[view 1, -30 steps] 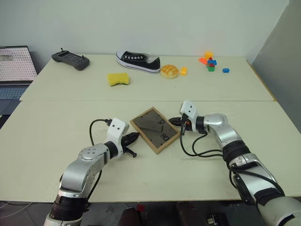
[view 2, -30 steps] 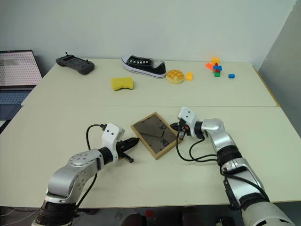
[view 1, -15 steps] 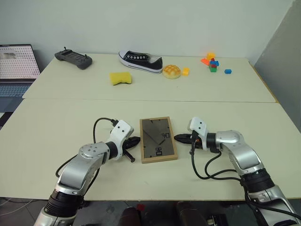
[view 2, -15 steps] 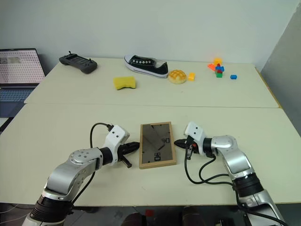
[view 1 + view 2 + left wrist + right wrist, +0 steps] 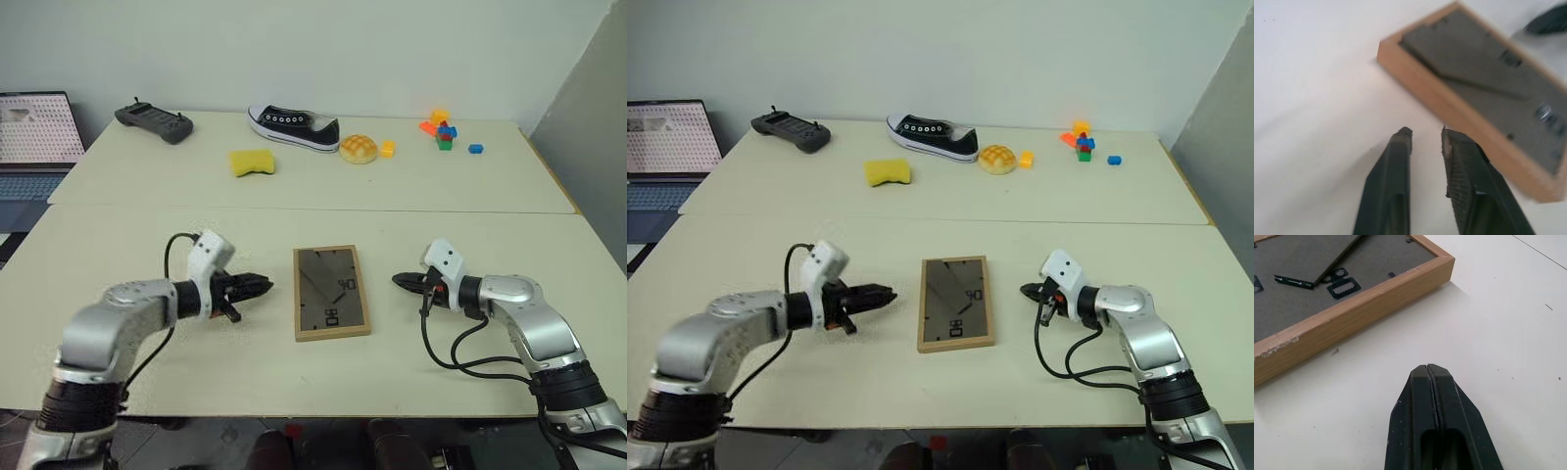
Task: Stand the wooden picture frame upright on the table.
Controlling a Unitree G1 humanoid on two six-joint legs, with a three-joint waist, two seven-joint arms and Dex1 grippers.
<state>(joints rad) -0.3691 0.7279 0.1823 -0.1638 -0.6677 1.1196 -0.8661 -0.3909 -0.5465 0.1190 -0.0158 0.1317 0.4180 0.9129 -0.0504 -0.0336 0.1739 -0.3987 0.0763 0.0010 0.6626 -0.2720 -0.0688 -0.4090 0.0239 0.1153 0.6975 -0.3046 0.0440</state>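
While the frame (image 5: 331, 292) lies flat and face down on the near section of the tabletop (image 5: 118, 245), its dark back panel facing up, the two end effectors sit to either side of it, and neither touches it. The frame's long sides run away from the robot, and it rests just short of the seam between the two tabletop sections.

The left end effector (image 5: 263, 286) is near the frame's left long side, pointing toward it, with a strip of bare tabletop between tips and wood. In the left wrist view its fingers (image 5: 1396, 166) stand slightly parted with nothing between them, and the frame's corner lies just ahead.

The right end effector (image 5: 399, 280) is near the frame's right long side, also aimed at it and apart from it. The right wrist view shows its fingers (image 5: 1418, 396) pressed together, empty, with the wooden edge and the back's metal clips ahead.

On the far section lie a controller (image 5: 152, 120), a sneaker (image 5: 292, 127), a yellow sponge (image 5: 252, 162), a bun (image 5: 358, 149) and coloured blocks (image 5: 441, 130).
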